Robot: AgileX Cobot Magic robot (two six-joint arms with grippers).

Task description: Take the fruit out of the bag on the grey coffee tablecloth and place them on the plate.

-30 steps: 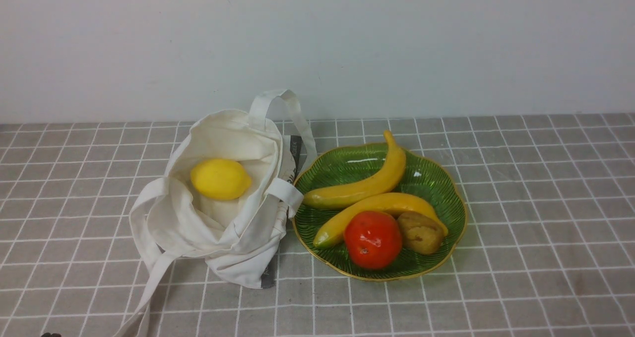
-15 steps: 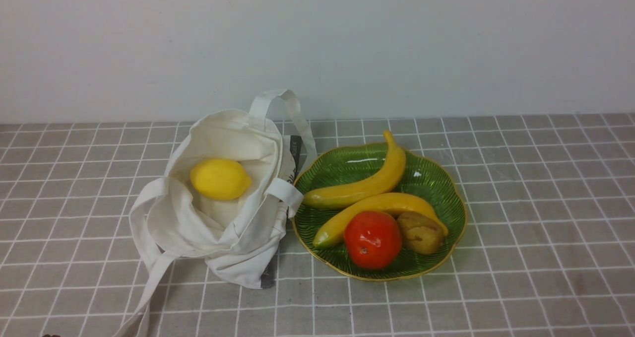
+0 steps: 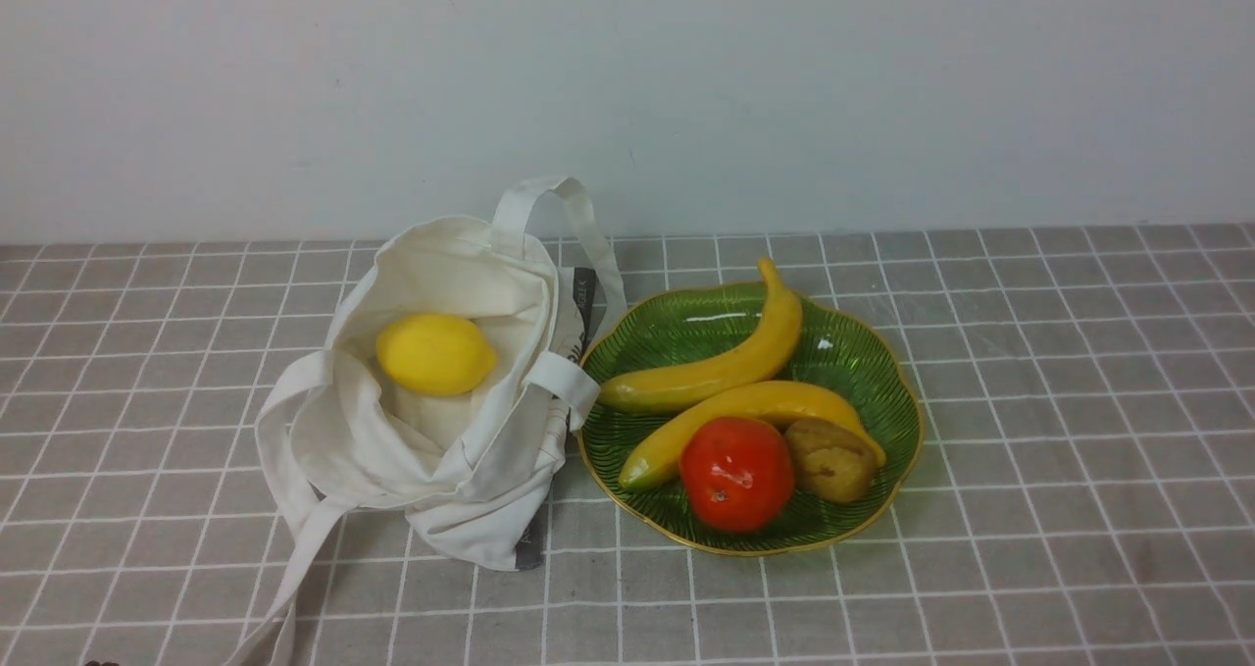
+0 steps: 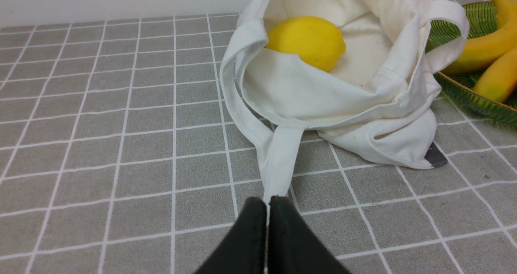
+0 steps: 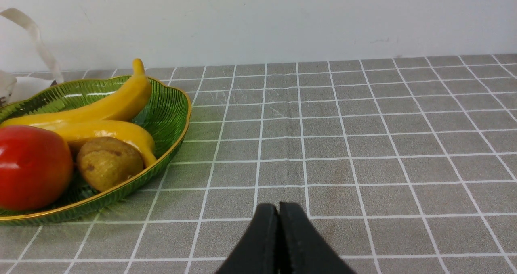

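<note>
The left gripper is closed on nothing, short of the tote bag's strap. The lemon sits inside, at nine o'clock from the green plate. The right gripper is closed, empty.

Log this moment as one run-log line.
left claw: shut, empty | right claw: shut, empty | lemon: in bag | tomato: on plate

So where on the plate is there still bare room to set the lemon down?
The plate is bare along its far rim behind the bananas, and its right side. Its near half is crowded by the red fruit and brown fruit. The lemon lies in the bag.
</note>
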